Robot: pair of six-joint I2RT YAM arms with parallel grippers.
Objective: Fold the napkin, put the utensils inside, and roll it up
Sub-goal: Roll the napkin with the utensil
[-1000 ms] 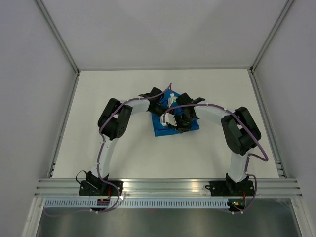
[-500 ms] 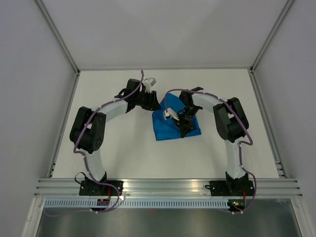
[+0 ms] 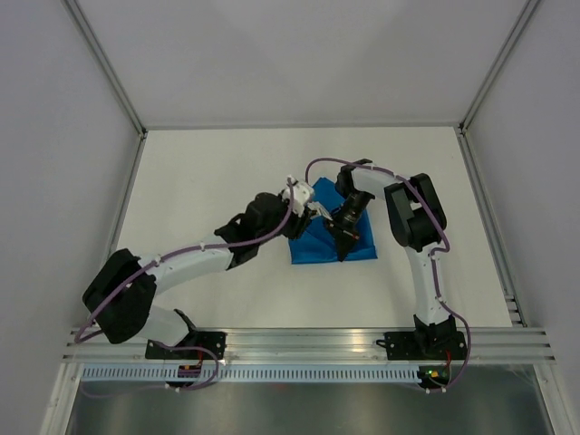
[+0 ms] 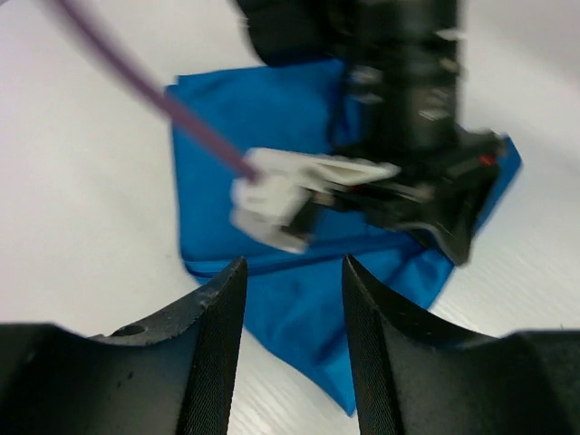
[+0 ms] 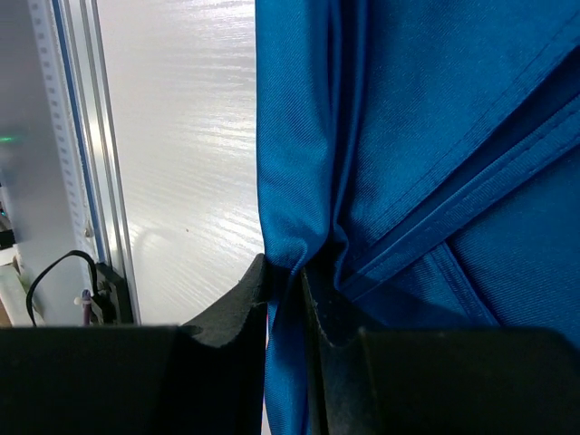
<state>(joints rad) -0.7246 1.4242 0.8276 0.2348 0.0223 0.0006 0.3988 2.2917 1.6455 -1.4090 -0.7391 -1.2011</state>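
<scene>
A white table (image 3: 227,163) bordered by aluminium rails (image 3: 308,340) and grey walls (image 3: 299,54).

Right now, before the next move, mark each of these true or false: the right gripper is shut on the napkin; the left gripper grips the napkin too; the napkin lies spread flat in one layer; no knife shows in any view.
1. The right gripper is shut on the napkin. True: its fingers pinch a gathered fold of the cloth.
2. The left gripper grips the napkin too. False: its jaws stand open with nothing between them, and the cloth lies ahead of them.
3. The napkin lies spread flat in one layer. False: it is folded, with overlapping layers and creases.
4. No knife shows in any view. True: only the blue cloth and the arms can be seen on the table.
</scene>
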